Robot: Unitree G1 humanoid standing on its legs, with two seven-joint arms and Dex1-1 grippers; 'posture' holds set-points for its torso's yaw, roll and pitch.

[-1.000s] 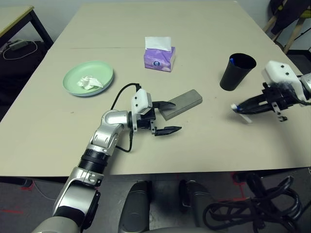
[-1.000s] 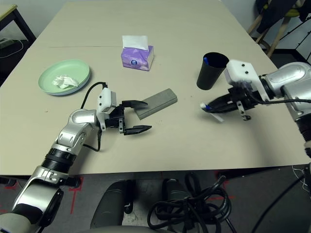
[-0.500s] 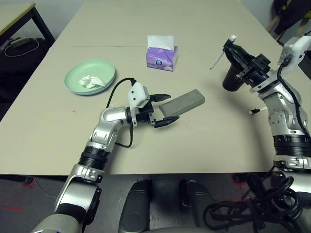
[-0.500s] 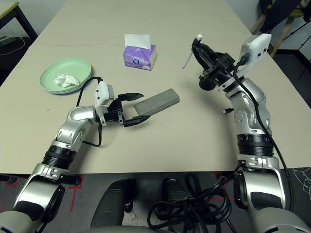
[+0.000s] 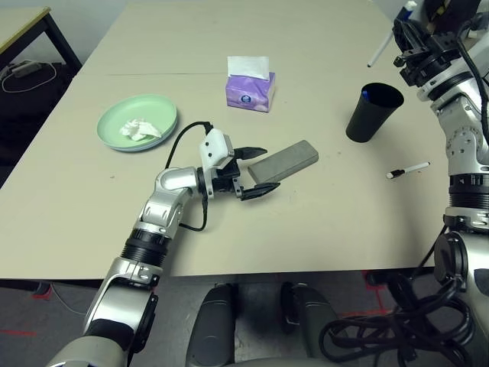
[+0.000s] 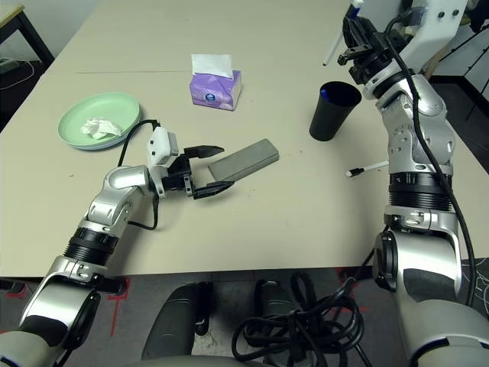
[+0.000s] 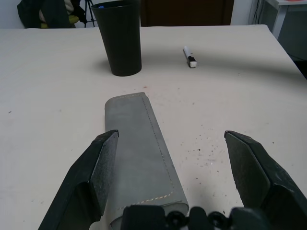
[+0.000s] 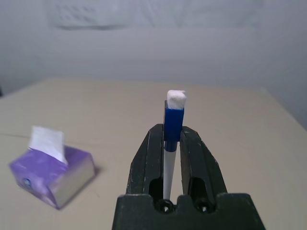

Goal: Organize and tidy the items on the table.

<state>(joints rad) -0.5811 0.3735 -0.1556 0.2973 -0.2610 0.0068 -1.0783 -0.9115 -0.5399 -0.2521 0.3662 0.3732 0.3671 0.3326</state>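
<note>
My left gripper [image 5: 267,170] stands open, its fingers on either side of the near end of the grey glasses case [image 5: 289,160], which lies flat on the table [image 5: 321,229]. In the left wrist view the case [image 7: 139,153] lies between the two fingers. Raised above and behind the black cup [image 5: 373,112], my right gripper [image 5: 403,40] is shut on a white pen [image 5: 380,52] with a blue cap [image 8: 173,123]. Another white pen [image 5: 407,170] lies on the table to the cup's right. The mint green plate [image 5: 157,113] holds a crumpled white tissue [image 5: 140,130].
The purple tissue box [image 5: 250,90] stands at the middle back of the table. A smaller yellowish table [image 5: 23,23] with black legs stands beyond the far left corner. Cables lie on the floor [image 5: 397,321] below the front edge.
My right gripper has carried the pen up from the table to high above and behind the cup. My left gripper has hardly moved at the case's near end.
</note>
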